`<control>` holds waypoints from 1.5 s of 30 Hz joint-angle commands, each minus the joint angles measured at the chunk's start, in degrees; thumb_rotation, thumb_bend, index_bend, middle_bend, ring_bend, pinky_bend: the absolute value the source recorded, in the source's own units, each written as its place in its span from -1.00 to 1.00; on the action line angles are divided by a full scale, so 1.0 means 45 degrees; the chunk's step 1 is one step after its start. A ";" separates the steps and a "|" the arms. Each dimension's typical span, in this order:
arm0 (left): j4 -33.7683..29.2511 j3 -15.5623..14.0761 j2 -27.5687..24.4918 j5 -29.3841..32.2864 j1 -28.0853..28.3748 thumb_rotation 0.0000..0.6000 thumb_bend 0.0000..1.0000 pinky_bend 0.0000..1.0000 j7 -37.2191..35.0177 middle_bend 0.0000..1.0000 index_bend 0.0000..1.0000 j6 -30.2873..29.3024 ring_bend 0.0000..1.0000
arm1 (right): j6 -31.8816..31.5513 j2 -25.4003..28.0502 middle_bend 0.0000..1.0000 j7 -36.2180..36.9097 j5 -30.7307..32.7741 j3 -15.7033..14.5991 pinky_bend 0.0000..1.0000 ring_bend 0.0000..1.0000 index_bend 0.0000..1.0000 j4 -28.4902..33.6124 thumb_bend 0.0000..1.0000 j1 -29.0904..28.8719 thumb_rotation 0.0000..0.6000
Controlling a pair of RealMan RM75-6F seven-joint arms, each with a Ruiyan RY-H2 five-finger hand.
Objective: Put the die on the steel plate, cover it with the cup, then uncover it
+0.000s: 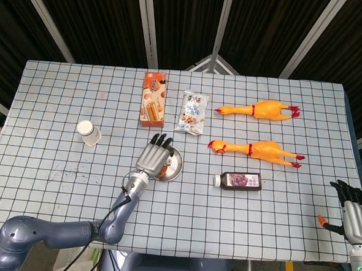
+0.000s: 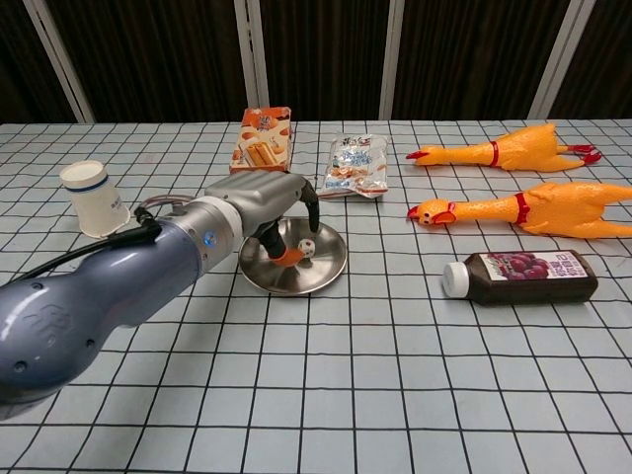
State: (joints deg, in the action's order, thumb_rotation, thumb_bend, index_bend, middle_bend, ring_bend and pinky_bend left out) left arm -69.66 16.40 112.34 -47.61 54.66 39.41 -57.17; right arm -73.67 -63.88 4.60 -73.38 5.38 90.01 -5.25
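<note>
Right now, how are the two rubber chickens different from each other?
The far chicken lies nearer the back edge of the table; the near chicken lies closer to the dark bottle. In the chest view the near chicken looks bigger, but it is also closer to that camera; in the head view they look about alike. Both are yellow-orange, lie on their sides and point their heads toward the snack bag.

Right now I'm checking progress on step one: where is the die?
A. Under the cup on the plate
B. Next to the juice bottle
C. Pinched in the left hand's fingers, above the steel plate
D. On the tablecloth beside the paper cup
C: the chest view shows the die pinched by the left hand over the steel plate; the cup stands apart, off to the left.
</note>
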 commanded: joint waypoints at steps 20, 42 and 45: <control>-0.7724 -0.0663 -0.6964 -0.2707 -0.3732 1.00 -0.27 -1.00 -0.2380 -0.77 -0.45 -0.3299 -1.00 | -0.0020 0.0071 -0.80 -0.0096 -0.0184 -0.0086 -1.00 -0.79 -0.70 0.0383 -0.54 -0.0012 1.00; -0.6651 -0.1529 -1.2168 -0.1107 -0.5815 1.00 -0.76 -1.00 -0.4643 -0.94 -0.64 -0.1760 -1.00 | -0.0299 0.0259 -0.80 -0.0099 -0.0478 -0.0170 -1.00 -0.79 -0.70 0.0957 -0.54 0.0084 1.00; -0.5854 -0.1540 -1.1530 -0.0955 -0.5534 1.00 -0.76 -1.00 -0.4479 -0.95 -0.65 -0.1392 -1.00 | -0.0248 0.0237 -0.80 -0.0158 -0.0467 -0.0178 -1.00 -0.79 -0.70 0.0950 -0.54 0.0053 1.00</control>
State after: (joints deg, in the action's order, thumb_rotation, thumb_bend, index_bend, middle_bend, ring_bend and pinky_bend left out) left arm -98.46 9.70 58.34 -52.49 28.85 18.49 -64.71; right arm -74.87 -62.77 3.99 -75.50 4.60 94.30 -4.96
